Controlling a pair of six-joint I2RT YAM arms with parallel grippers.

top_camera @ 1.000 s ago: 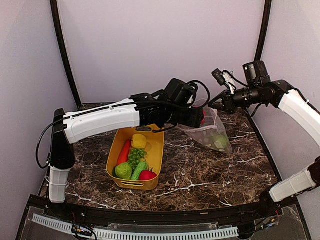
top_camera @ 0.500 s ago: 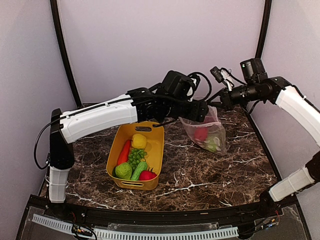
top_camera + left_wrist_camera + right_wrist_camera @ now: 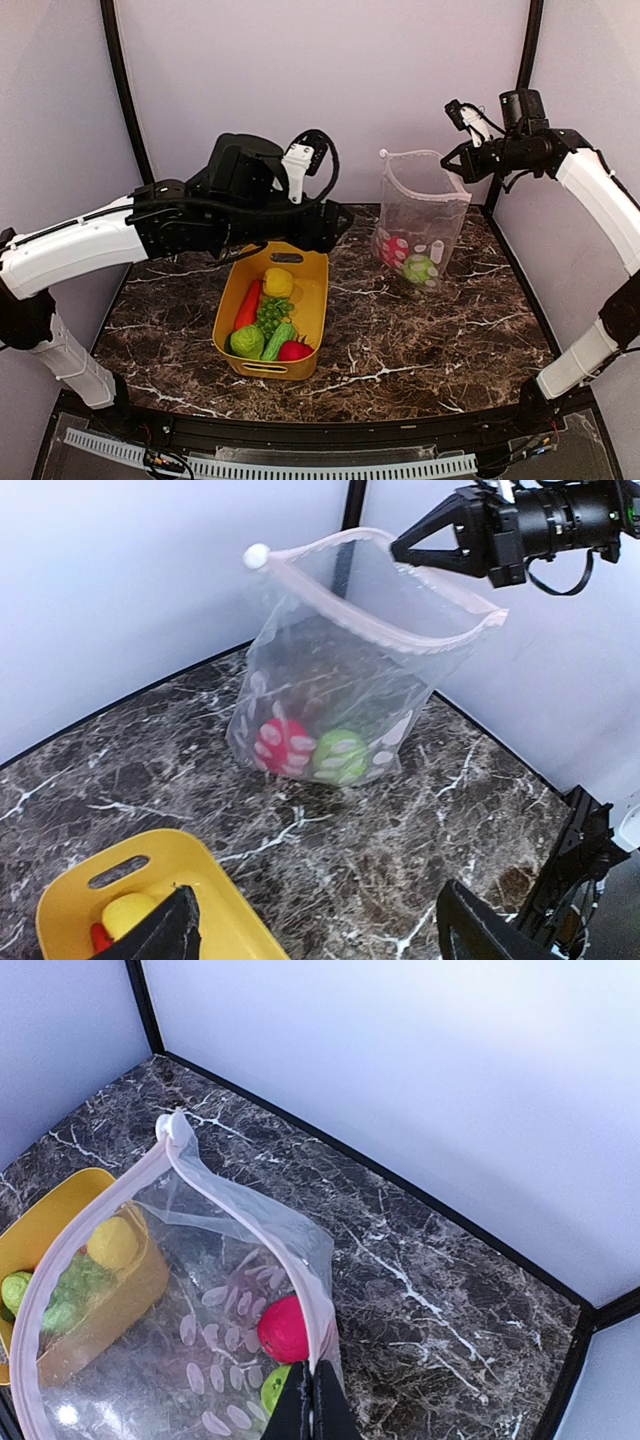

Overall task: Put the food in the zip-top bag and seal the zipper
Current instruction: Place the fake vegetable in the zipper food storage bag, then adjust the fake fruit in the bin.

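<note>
The clear dotted zip-top bag [image 3: 422,210] hangs upright with its mouth open. My right gripper [image 3: 462,160] is shut on the right end of its pinkish zipper [image 3: 400,592]; the pinch shows in the right wrist view [image 3: 316,1400]. A red round fruit [image 3: 393,250] and a green fruit [image 3: 418,268] lie in the bag's bottom. My left gripper [image 3: 338,222] is open and empty, left of the bag and above the tub's far end; its fingertips [image 3: 160,935] frame bare marble. More food sits in the tub: lemon [image 3: 278,282], red chili pepper, grapes [image 3: 270,312], cucumber [image 3: 279,340].
The yellow tub [image 3: 312,318] stands at centre left on the marble table and also holds a green round fruit [image 3: 247,342] and a red fruit [image 3: 295,350]. A black frame rail [image 3: 300,428] runs along the near edge. Grey walls close in the back and sides.
My left gripper has drawn back leftward out of the bag's mouth, leaving a red fruit inside. My right gripper has lifted the bag's rim, so the bag now hangs upright.
</note>
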